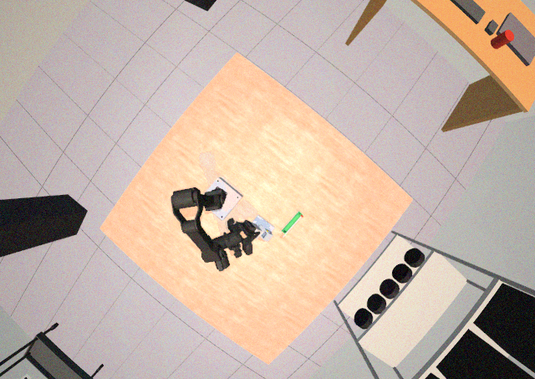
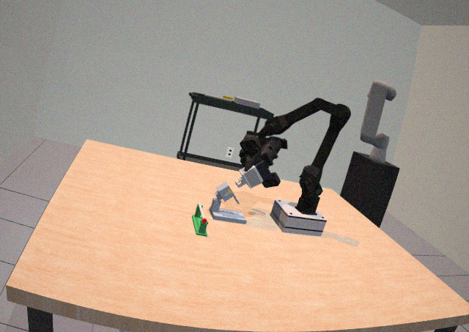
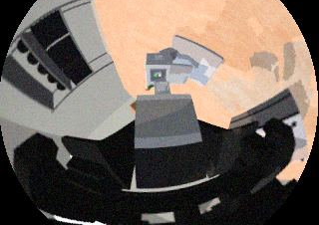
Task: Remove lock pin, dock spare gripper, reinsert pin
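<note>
Spare gripper [image 2: 253, 176] clamped in the end effector [image 2: 254, 164], tilted, spigot aimed at the socket [image 2: 224, 190] of the mount [image 2: 226, 209], just short of it. Lock pin [image 2: 204, 220] lying on green tray [image 2: 198, 223] beside, on counter [image 2: 113, 222].

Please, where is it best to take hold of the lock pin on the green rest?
Probably the pin near its red head, coming from above with the jaws across its length: it lies lengthwise along the narrow green rest, so end-on access looks poor.
</note>
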You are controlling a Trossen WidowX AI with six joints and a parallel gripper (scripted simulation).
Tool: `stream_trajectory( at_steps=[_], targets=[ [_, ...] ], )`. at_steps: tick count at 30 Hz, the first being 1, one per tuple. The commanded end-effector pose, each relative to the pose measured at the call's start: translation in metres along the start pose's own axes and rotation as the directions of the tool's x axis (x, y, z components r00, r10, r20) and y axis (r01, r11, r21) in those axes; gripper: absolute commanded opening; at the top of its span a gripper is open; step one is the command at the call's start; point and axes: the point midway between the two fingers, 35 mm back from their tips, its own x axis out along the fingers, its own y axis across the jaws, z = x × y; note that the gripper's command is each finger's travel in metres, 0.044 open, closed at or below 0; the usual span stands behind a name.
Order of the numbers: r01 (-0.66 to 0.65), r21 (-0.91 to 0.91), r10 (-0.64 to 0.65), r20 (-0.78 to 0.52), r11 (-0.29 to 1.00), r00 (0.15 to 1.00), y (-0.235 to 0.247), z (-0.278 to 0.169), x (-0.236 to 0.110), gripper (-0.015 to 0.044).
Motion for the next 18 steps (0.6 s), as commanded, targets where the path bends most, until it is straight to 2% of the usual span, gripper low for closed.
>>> stream_trajectory(
  at_steps=[1, 18],
  targets=[
    [-0.012, 0.006, 0.013, -0.011, 1.0, 1.0, 0.001, 0.002, 0.004, 0.0],
    [-0.014, 0.005, 0.014, -0.01, 1.0, 1.0, 0.002, 0.018, 0.021, 0.0]
  ],
)
